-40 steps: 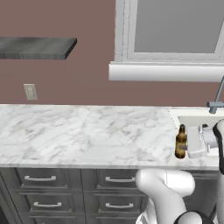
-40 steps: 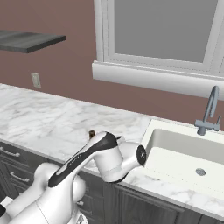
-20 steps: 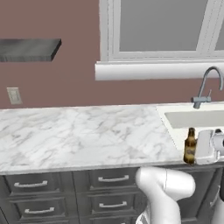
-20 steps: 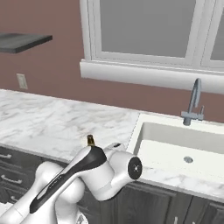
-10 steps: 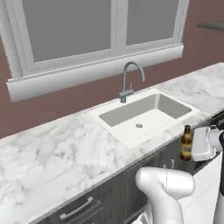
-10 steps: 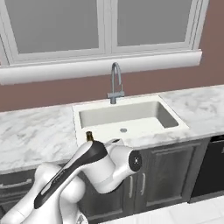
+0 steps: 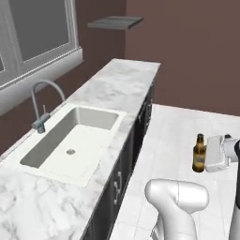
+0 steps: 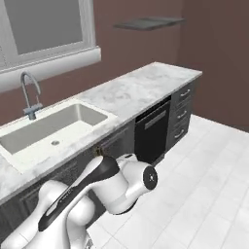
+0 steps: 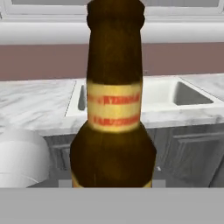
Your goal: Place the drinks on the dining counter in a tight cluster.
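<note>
The slim brown glass beer bottle (image 7: 199, 153), yellow-labelled with red lettering, stands upright, clamped by the gripper (image 7: 206, 157) at three o'clock.

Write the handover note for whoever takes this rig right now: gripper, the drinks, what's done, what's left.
Gripper: shut on the beer bottle, held upright in the air over the tiled floor, beside the wall counter with the sink.
Other drinks and the dining counter: not in sight from here.
Done: beer bottle picked up.
Left: carry it to the dining counter, set it down close to the other drinks, let go.
</note>
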